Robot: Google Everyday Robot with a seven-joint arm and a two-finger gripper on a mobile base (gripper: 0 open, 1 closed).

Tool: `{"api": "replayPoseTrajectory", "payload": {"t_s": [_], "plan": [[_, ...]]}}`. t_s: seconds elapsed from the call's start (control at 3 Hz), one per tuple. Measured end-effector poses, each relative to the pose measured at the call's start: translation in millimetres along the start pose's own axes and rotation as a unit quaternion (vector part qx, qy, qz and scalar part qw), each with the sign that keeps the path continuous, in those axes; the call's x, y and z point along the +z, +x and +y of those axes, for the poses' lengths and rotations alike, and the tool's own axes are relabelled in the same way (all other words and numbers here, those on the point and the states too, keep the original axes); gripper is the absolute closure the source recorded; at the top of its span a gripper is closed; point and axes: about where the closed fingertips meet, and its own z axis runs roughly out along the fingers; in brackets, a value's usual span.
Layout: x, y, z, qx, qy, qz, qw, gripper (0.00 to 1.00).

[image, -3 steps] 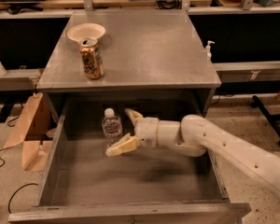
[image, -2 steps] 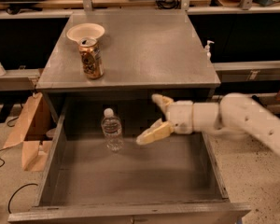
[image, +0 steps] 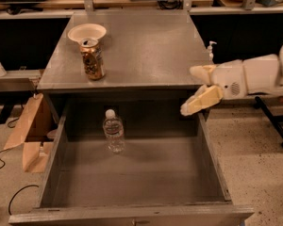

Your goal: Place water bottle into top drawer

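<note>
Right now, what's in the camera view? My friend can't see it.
A water bottle stands upright in the open top drawer. The gripper hangs open and empty above the drawer's right wall. A drink can and a bowl sit on the cabinet top.

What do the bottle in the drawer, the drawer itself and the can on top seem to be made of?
The clear ribbed water bottle: thin see-through plastic, white cap. The wide grey top drawer: probably wood, dull matte, flat panels. The brown-gold drink can: likely aluminium, glossy print. The cream two-finger gripper, open near the drawer's right wall, looks like hard plastic.
</note>
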Motion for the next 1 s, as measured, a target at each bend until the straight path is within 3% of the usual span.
{"api": "replayPoseTrajectory", "payload": {"t_s": [0.33,0.67,1.0], "plan": [[-67.3,-36.5,13.0,-0.024,0.009,0.048,0.9985,0.00],[-128.8,-63.6,40.5,-0.063,0.047,0.102,0.9917,0.00],[-164.7,-64.5,61.2,-0.085,0.132,0.166,0.9736,0.00]]}}
